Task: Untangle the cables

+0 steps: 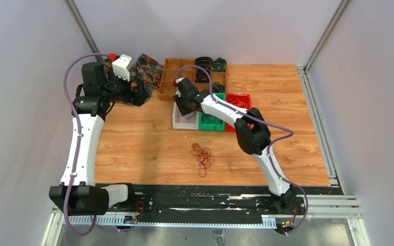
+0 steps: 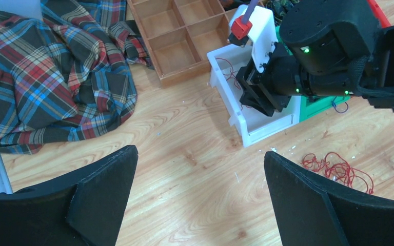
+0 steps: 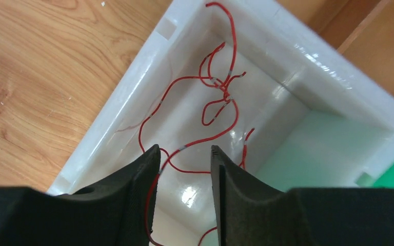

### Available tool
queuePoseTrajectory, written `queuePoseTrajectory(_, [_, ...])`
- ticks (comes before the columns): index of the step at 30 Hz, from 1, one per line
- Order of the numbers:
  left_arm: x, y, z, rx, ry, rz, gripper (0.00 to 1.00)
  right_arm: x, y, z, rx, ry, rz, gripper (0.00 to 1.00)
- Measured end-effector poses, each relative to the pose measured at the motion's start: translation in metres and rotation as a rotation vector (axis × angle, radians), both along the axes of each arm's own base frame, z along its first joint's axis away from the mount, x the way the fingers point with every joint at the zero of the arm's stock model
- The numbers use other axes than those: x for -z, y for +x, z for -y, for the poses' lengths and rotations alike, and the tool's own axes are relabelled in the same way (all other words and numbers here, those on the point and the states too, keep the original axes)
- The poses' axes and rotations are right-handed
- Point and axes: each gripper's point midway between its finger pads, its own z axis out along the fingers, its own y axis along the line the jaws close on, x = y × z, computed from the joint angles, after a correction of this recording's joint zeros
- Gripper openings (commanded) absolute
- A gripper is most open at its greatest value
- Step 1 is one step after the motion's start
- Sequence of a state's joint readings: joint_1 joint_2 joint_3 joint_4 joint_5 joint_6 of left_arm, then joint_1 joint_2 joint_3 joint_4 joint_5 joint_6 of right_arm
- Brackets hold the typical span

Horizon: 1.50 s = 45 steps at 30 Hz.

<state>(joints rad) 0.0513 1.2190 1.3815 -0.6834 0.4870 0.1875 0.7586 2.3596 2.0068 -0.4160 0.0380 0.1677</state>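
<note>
A tangle of red cables [image 1: 202, 156] lies on the wooden table in front of the bins; it also shows in the left wrist view [image 2: 338, 169]. One loose red wire [image 3: 220, 97] lies inside the white bin [image 3: 113, 123]. My right gripper [image 3: 184, 151] hangs just over that bin [image 1: 184, 123] with its jaws a little apart. A strand of the wire runs along the inner face of the left finger. My left gripper [image 2: 200, 159] is wide open and empty above bare wood, near the plaid cloth [image 2: 46, 77].
A green bin [image 1: 210, 120] and a red bin [image 1: 238, 100] stand right of the white one. A wooden divided tray [image 1: 172, 77] holding dark cable bundles sits behind them. The plaid cloth [image 1: 149, 66] is heaped at the back left.
</note>
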Motion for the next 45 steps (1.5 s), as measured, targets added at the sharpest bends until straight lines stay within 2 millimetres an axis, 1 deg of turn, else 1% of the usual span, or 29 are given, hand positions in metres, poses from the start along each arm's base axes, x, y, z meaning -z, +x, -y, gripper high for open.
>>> queuePoseTrajectory(2, [0.000,0.000,0.000,0.002,0.002,0.001,0.98,-0.008,0.002,0.001,0.005,0.001,0.019,0.51])
queuePoseTrajectory(4, [0.000,0.000,0.000,0.004,0.002,0.000,0.98,-0.024,0.002,0.001,0.005,0.015,0.041,0.54])
queuePoseTrajectory(5, [0.000,-0.001,0.000,0.005,0.001,-0.001,0.98,-0.038,0.003,0.001,0.005,0.031,0.061,0.55])
queuePoseTrajectory(8, [0.001,-0.001,0.001,0.007,0.001,-0.002,0.98,-0.072,0.006,0.000,0.008,0.075,0.112,0.58])
queuePoseTrajectory(9, [0.001,-0.001,0.001,0.008,0.002,-0.002,0.98,-0.086,0.006,0.000,0.010,0.094,0.136,0.58])
queuePoseTrajectory(13, [0.002,-0.003,0.001,0.012,0.007,-0.006,0.98,-0.123,0.006,0.003,0.016,0.136,0.193,0.60])
queuePoseTrajectory(16, [0.003,-0.005,0.001,0.015,0.009,-0.014,0.98,-0.135,0.003,0.007,0.018,0.147,0.213,0.60])
queuePoseTrajectory(18, [0.004,-0.006,0.002,0.022,0.011,-0.019,0.98,-0.135,-0.003,0.012,0.015,0.144,0.214,0.60])
queuePoseTrajectory(20, [0.006,-0.008,0.002,0.031,0.015,-0.027,0.98,-0.133,-0.015,0.021,0.009,0.132,0.206,0.56])
queuePoseTrajectory(22, [0.009,-0.010,0.002,0.042,0.023,-0.035,0.98,-0.132,-0.037,0.032,-0.005,0.124,0.199,0.54])
queuePoseTrajectory(23, [0.010,-0.012,0.003,0.048,0.027,-0.040,0.98,-0.131,-0.051,0.039,-0.013,0.127,0.198,0.53])
queuePoseTrajectory(26, [0.018,-0.016,0.004,0.075,0.041,-0.055,0.98,-0.121,-0.105,0.060,-0.057,0.129,0.181,0.50])
queuePoseTrajectory(27, [0.022,-0.018,0.005,0.086,0.045,-0.064,0.98,-0.114,-0.129,0.066,-0.086,0.135,0.176,0.50])
queuePoseTrajectory(29, [0.031,-0.024,0.007,0.113,0.049,-0.088,0.98,-0.096,-0.159,0.074,-0.126,0.126,0.153,0.49])
queuePoseTrajectory(30, [0.036,-0.027,0.009,0.130,0.048,-0.100,0.98,-0.083,-0.176,0.077,-0.152,0.119,0.129,0.48])
queuePoseTrajectory(32, [0.047,-0.036,0.014,0.167,0.036,-0.126,0.98,-0.057,-0.197,0.085,-0.180,0.100,0.075,0.47])
queuePoseTrajectory(34, [0.058,-0.047,0.021,0.214,0.021,-0.147,0.98,-0.031,-0.211,0.095,-0.186,0.083,0.018,0.44])
queuePoseTrajectory(36, [0.068,-0.058,0.028,0.254,0.016,-0.167,0.98,-0.012,-0.222,0.103,-0.182,0.071,-0.028,0.41])
queuePoseTrajectory(37, [0.073,-0.063,0.032,0.274,0.016,-0.177,0.98,-0.006,-0.226,0.105,-0.181,0.069,-0.045,0.39])
queuePoseTrajectory(41, [0.089,-0.082,0.056,0.383,0.033,-0.212,0.98,0.007,-0.226,0.097,-0.176,0.086,-0.076,0.25])
queuePoseTrajectory(43, [0.095,-0.089,0.066,0.432,0.044,-0.220,0.98,0.016,-0.227,0.094,-0.169,0.088,-0.097,0.14])
queuePoseTrajectory(45, [0.100,-0.093,0.073,0.470,0.053,-0.228,0.98,0.018,-0.227,0.092,-0.169,0.093,-0.101,0.02])
